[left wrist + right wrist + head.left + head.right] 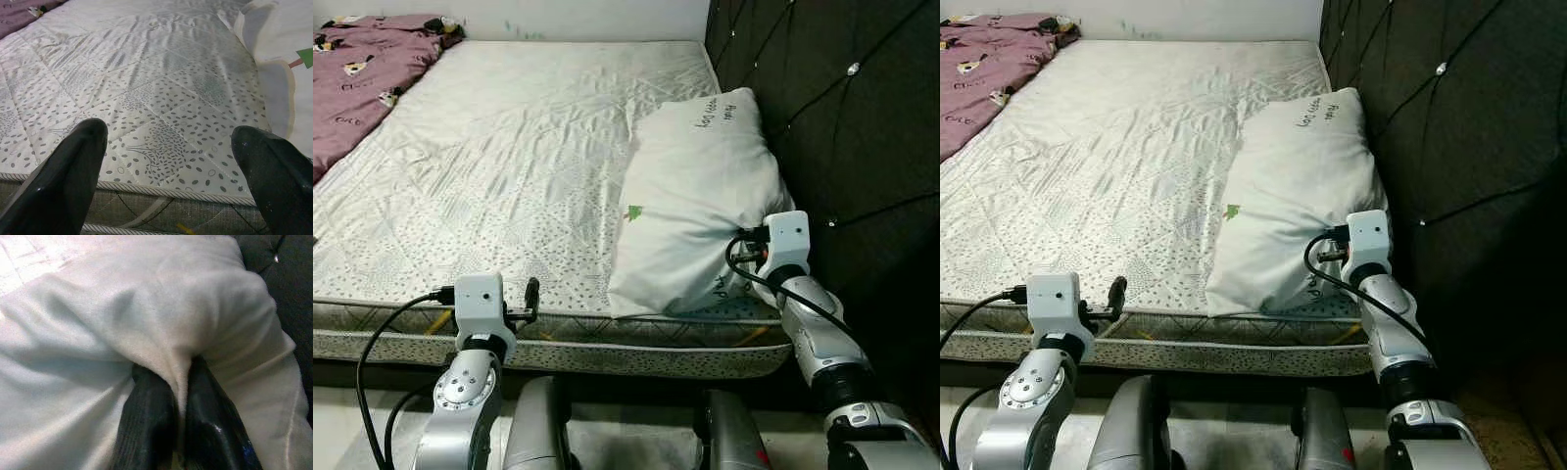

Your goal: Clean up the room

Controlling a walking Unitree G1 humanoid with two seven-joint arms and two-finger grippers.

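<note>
Both arms reach over the bed's near edge, the pillow pinched.

Left end effector (pixel 530 299) hovers spread wide, empty, above the mattress (pixel 509 157) edge; right end effector (pixel 178 396) is clamped on a fold of the white pillow (pixel 700 196). That pillow lies beside the dark headboard (pixel 842 117), long axis running from near edge toward the far wall. Tidying looks barely begun: a purple blanket (pixel 362 69) sits crumpled at the far corner.

Bed (pixel 509 166) with pillow (pixel 695 196), blanket (pixel 362 69)

Open mattress (pixel 509 157) is stretching left and far; a white pillow (pixel 695 186) is blocking the right side against the dark padded headboard (pixel 842 127), a purple blanket (pixel 362 69) is crowding the far-left corner.
</note>
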